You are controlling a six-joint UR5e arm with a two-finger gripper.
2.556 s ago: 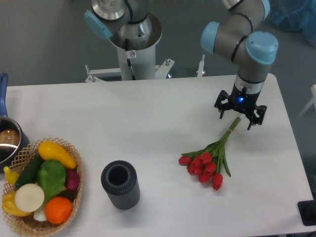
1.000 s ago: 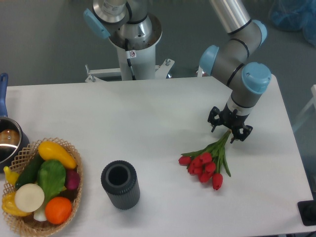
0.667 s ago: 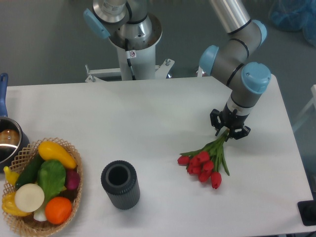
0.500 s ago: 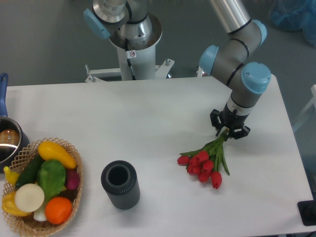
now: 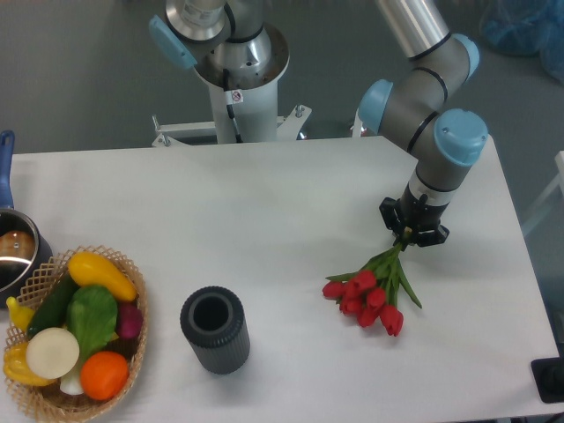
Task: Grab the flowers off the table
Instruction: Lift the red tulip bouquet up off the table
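Note:
The flowers [image 5: 370, 295] are a small bunch of red tulips with green stems, at the right of the white table [image 5: 264, 203]. The red heads point down toward the front edge and the stem ends run up to the gripper [image 5: 411, 233]. The gripper is shut on the stem ends, fingers closed together around them. The bunch is held at the stem ends by the gripper; I cannot tell whether the heads touch the table.
A dark grey ribbed cylinder [image 5: 214, 330] stands open-topped at the front middle. A wicker basket [image 5: 44, 273] of vegetables sits at the front left, with a pot [image 5: 13, 251] behind it. The arm's base [image 5: 236, 79] stands behind the table.
The gripper came down onto the stem ends and closed on them. Since half a second ago the bunch has shifted a little to the right with the gripper.

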